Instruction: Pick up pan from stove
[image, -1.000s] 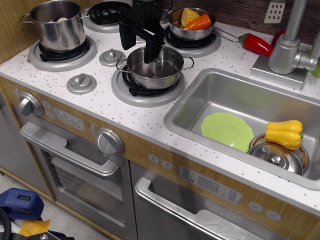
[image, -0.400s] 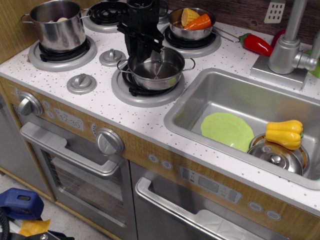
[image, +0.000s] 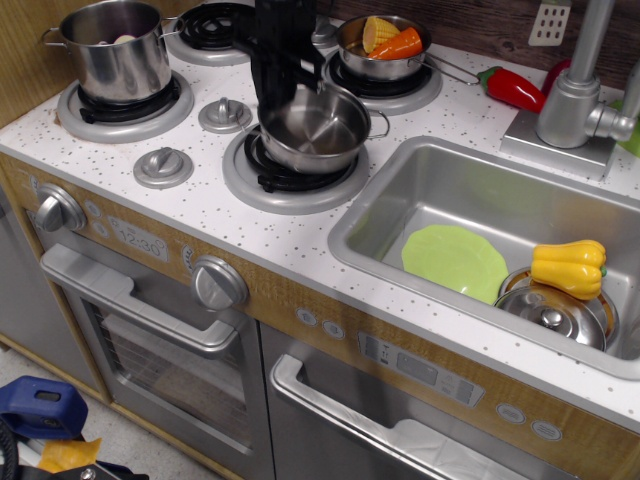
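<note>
Clamped on the far-left rim of the pan (image: 316, 130), the gripper (image: 280, 88). Tilted, raised just above the front burner (image: 290, 178), beside the sink (image: 470, 215). Empty inside.

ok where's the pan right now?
The pan is tilted above the front-right burner, left of the sink, its rear-left rim clamped in the gripper jaws; the pot of vegetables sits just behind it.
</note>
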